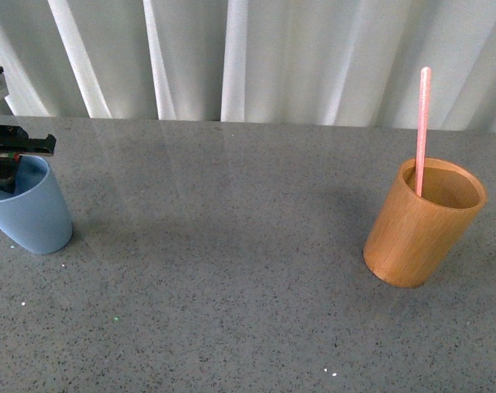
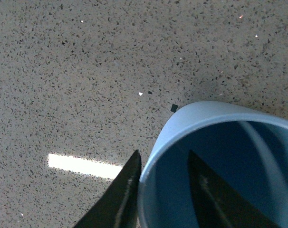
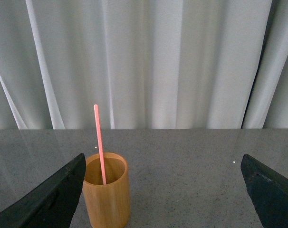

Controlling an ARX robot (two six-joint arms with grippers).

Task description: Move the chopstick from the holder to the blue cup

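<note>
Your grey table [image 1: 232,286] is carrying the holder [image 1: 424,225] on its right side and the blue cup [image 1: 31,213] at far left. Your right gripper [image 3: 163,159] is hanging spread wide, facing the holder. Your left gripper [image 2: 163,153] is straddling the cup's rim, unclenched. The chopstick [image 1: 422,123] is standing in the holder.
</note>
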